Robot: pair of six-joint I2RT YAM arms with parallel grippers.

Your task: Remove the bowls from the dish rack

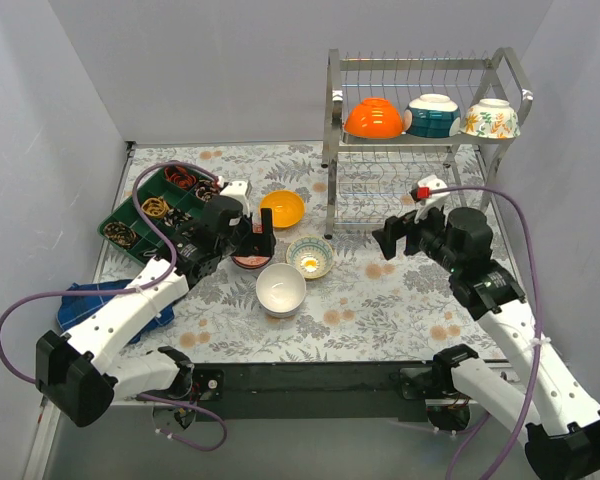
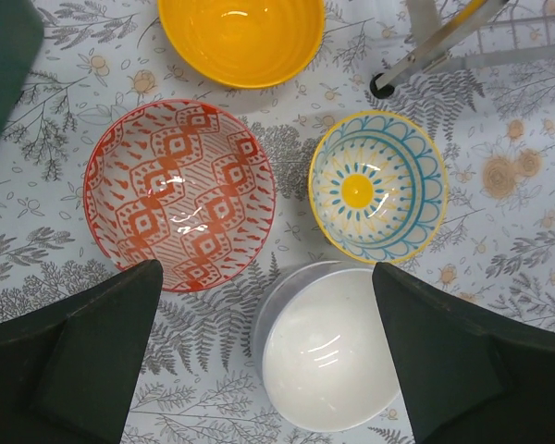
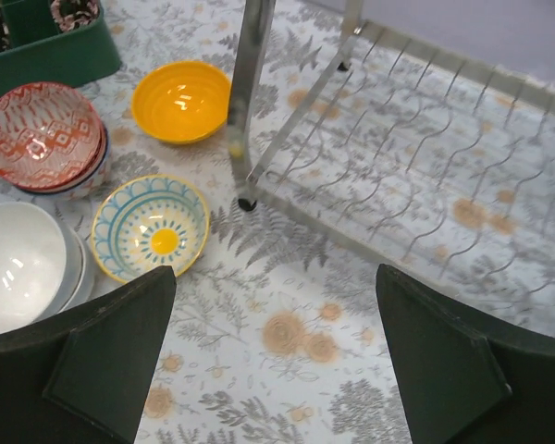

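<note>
**Top view.** Three bowls stand in a row on the upper shelf of the chrome dish rack (image 1: 332, 130) at the far right of the table: an orange bowl (image 1: 373, 118), a teal bowl (image 1: 432, 115) and a floral bowl (image 1: 491, 118). My right gripper (image 1: 388, 240) hangs just in front of the rack's lower tier, jaws spread and empty, so the row lies above and beyond it. My left gripper (image 1: 262, 236) hovers low over the bowls already on the table, near the green compartment tray (image 1: 130, 215) and well apart from the rack. The right arm is plainly nearer to all three.

**Left wrist view.** The fingers (image 2: 83, 351) stand wide apart and hold nothing. Below them sit a red-patterned bowl (image 2: 178, 194) and a white bowl (image 2: 326, 344). A blue-and-yellow bowl (image 2: 378, 187) sits beside those and a yellow bowl (image 2: 240, 37) beyond. All four rest rim up.

**Right wrist view.** Both fingers (image 3: 92, 361) are spread wide with nothing between them. The camera looks down on the lower shelf's wavy wires, where no bowl shows. The upper shelf is out of this view.

I judge that the next pick falls to the right arm, which must climb to the upper tier. A round bowl has no long axis, so the jaws should straddle a rim. The orange one appears dome-up, which may make that harder.
</note>
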